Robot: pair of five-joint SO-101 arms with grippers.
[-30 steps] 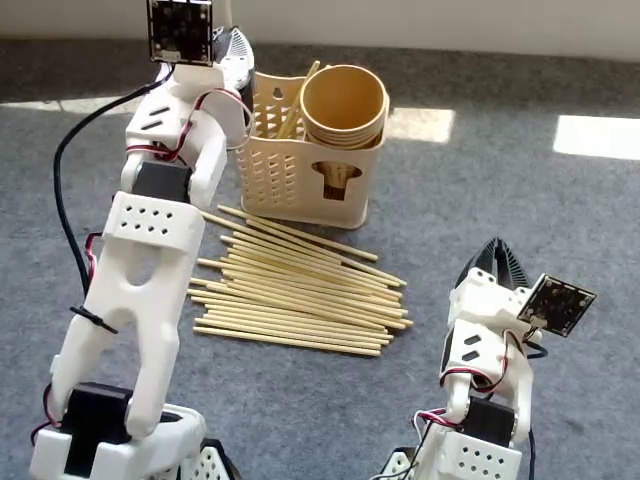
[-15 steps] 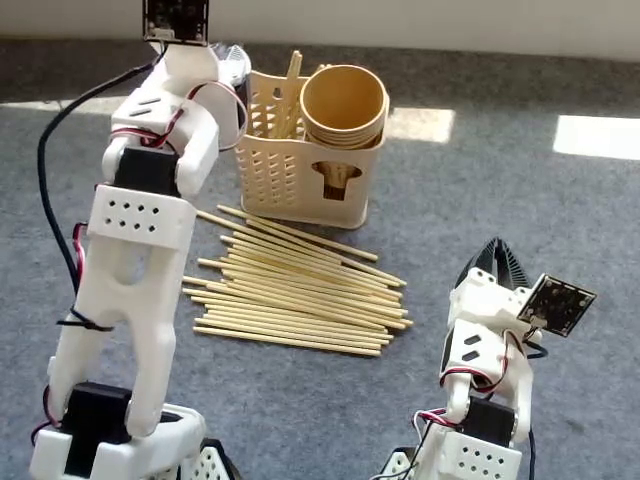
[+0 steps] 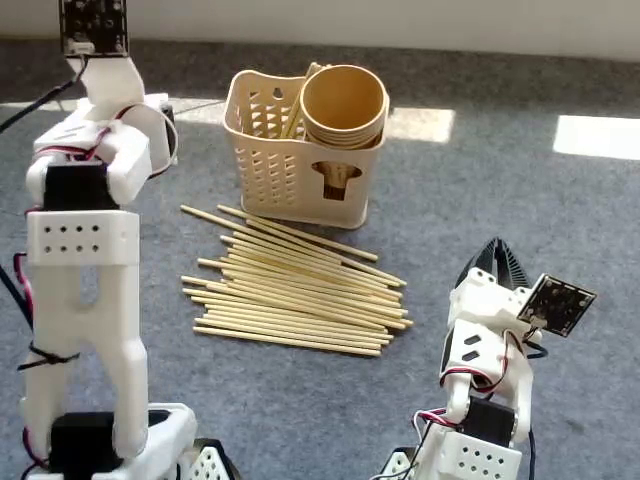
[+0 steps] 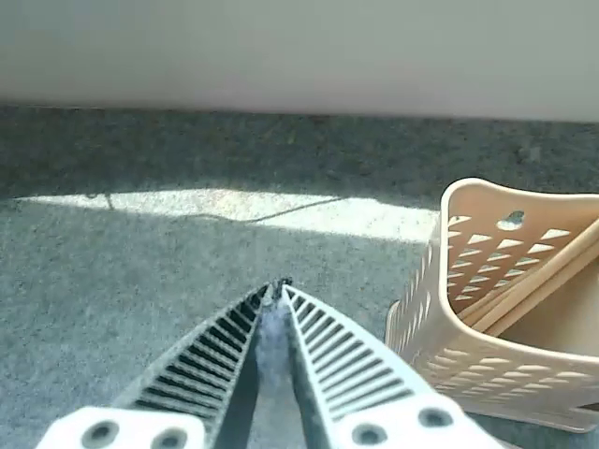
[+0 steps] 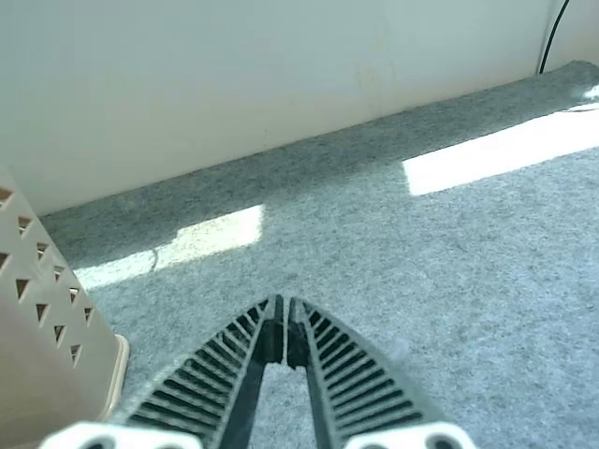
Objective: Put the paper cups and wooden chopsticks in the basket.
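A cream basket stands on the grey carpet with stacked paper cups inside and a few wooden chopsticks leaning in it. The basket also appears in the left wrist view with chopsticks inside. A pile of several wooden chopsticks lies on the carpet in front of the basket. My left gripper is shut and empty, held high to the left of the basket. My right gripper is shut and empty, near the front right, with the basket's corner at its side.
Grey carpet runs around the basket, with sunlit patches at the back right. A white wall borders the far edge. A black cable trails by the left arm's base.
The left arm has swung away from the basket to the left and sunk slightly; a chopstick that stood near the basket's rim now leans inside. The right arm stays still.
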